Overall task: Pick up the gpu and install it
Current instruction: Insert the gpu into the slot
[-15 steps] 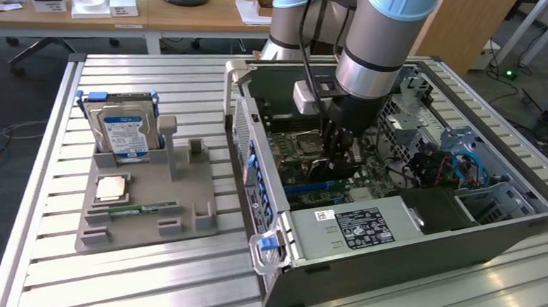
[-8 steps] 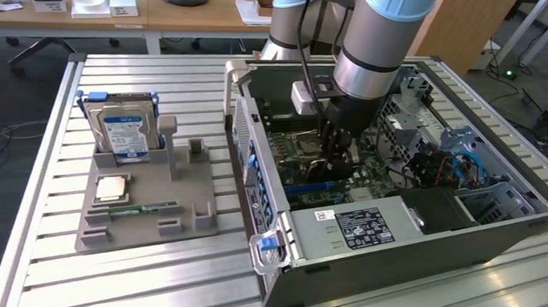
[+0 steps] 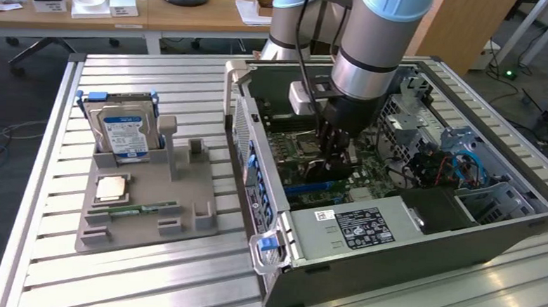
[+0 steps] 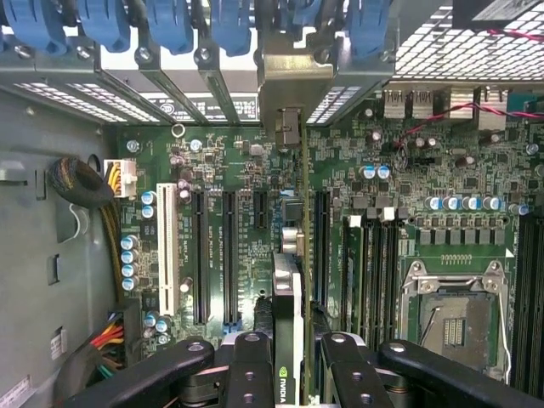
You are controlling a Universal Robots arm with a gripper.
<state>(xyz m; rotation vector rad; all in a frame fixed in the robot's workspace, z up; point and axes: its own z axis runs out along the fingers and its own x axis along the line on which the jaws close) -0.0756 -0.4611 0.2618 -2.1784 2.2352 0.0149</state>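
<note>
While vertical inside case (image 3: 418,270), hand (image 4: 296,348) around gpu (image 4: 286,285).

Bright, even light fills the room, glaring off the slatted table (image 3: 516,282) at the exterior view's right.

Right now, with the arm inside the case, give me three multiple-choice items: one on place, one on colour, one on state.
1. The label on the hard drive is: A red; B blue and white; C yellow.
2. The gripper is: A beside the hard drive; B above the desk; C inside the open computer case.
3. The gripper is: A shut on the gpu; B open and empty; C shut on the memory stick.
Answers: 1 B, its label shows blue and white; 2 C, the arm reaches down over the motherboard; 3 A, the gpu stands edge-on between the fingers.
</note>
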